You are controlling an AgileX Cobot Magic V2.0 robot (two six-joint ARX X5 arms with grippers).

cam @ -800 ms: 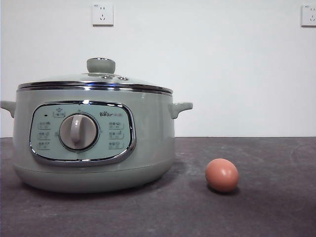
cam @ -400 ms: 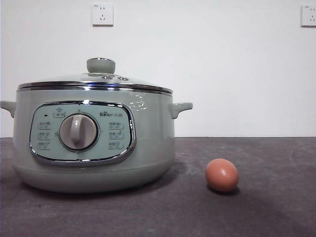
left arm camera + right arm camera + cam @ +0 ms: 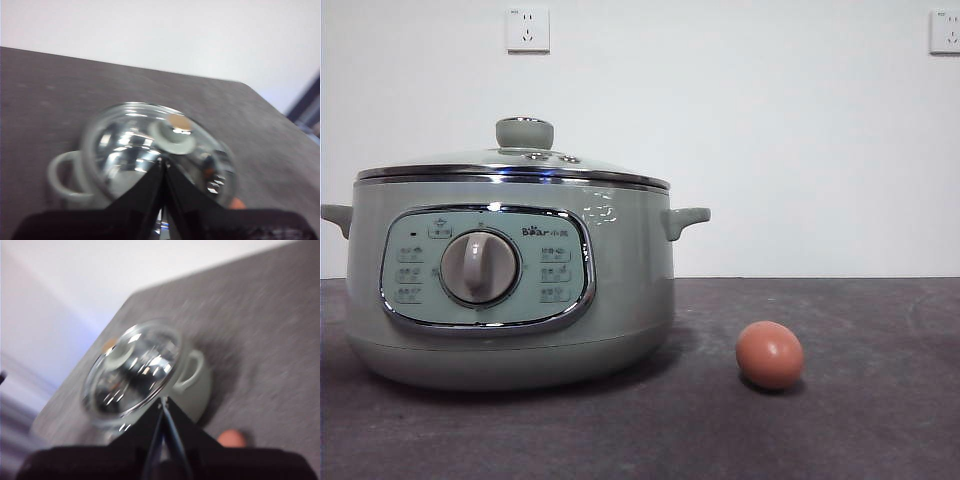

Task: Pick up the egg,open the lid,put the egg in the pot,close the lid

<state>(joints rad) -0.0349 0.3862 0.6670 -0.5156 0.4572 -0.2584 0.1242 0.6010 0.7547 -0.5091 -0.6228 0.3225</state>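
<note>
Egg: the egg (image 3: 769, 354) lies on its side on the bare desk (image 3: 860, 420), beside the pot (image 3: 510, 280) and apart from it, untouched. In the right wrist view it shows as an orange patch (image 3: 231, 438) low and just to one side of the right pincer (image 3: 164, 401).
Pot: closed, the lid (image 3: 515, 165) seated flat on its rim, the knob (image 3: 524, 132) upright in the middle.
Left pincer: the left pincer (image 3: 163, 161) is held high, short of the pot and pointing towards it; the jaws are clenched together to a point and carry nothing. The knob (image 3: 172, 137) shows beyond the tip.
Right pincer: high over the desk, jaws likewise pressed together and empty; the pot (image 3: 145, 375) lies ahead of the tip, the egg nearer and off to the side.
Step in hand: by my judgement none of the task is done yet; neither arm shows in the front view.
Risks: the egg is round and free to roll, so a closed or off-centre pincer coming down could nudge it away or crack it. The glass dome is slick, so a grip anywhere but on the knob would likely slip. Both wrist views are blurred, so the aim may be off.
Surface: dark grey, matte, faintly mottled desk.
Room: plain white wall behind, with two wall sockets (image 3: 527, 29) high up.
</note>
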